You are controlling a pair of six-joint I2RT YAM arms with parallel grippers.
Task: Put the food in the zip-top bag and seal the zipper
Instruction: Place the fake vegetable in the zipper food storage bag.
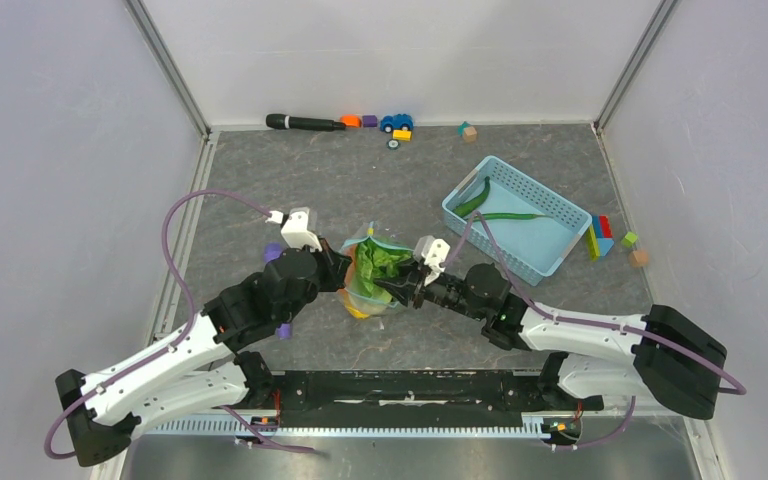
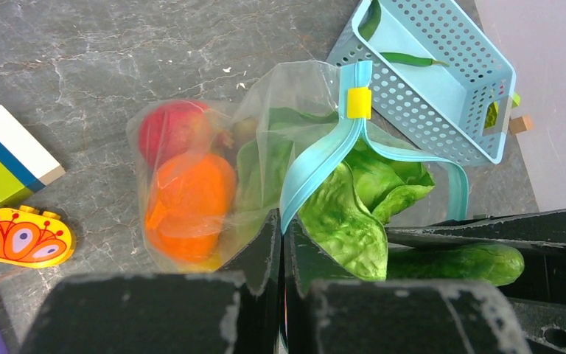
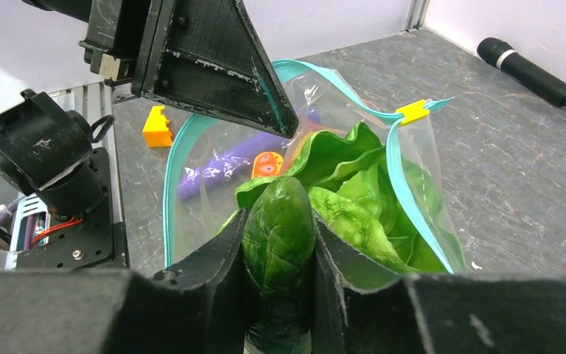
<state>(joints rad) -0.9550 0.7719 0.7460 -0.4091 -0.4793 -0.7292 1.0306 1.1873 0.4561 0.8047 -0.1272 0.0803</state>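
The clear floppy plastic zip-top bag [image 2: 280, 88] is held up over the grey marbled desk [image 1: 290, 180] between the two arms, with its mouth open toward the right arm. The left pincer [image 2: 281, 225] is pressed together on the thin teal-blue zipper strip [image 2: 323, 162] along one lip of the mouth and holds that edge up. A small yellow slider [image 2: 359, 102] sits at the far end of the strip. Inside the bag are a red round toy fruit [image 2: 171, 127], an orange toy fruit [image 2: 190, 199] just beside it, and a green leafy toy lettuce [image 3: 354, 199] that fills much of the opening. The right pincer [image 3: 280, 217] is clamped on a dark green bumpy cucumber-shaped toy [image 3: 280, 251], whose tip is at the bag's mouth, just beside the lettuce. Beyond the bag, on the right arm's side, stands a light-blue lattice plastic basket [image 2: 420, 110] holding long thin green pods [image 1: 508, 216]. A thin purple stick [image 3: 228, 166] shows through the clear plastic, lying on the desk near the left arm.
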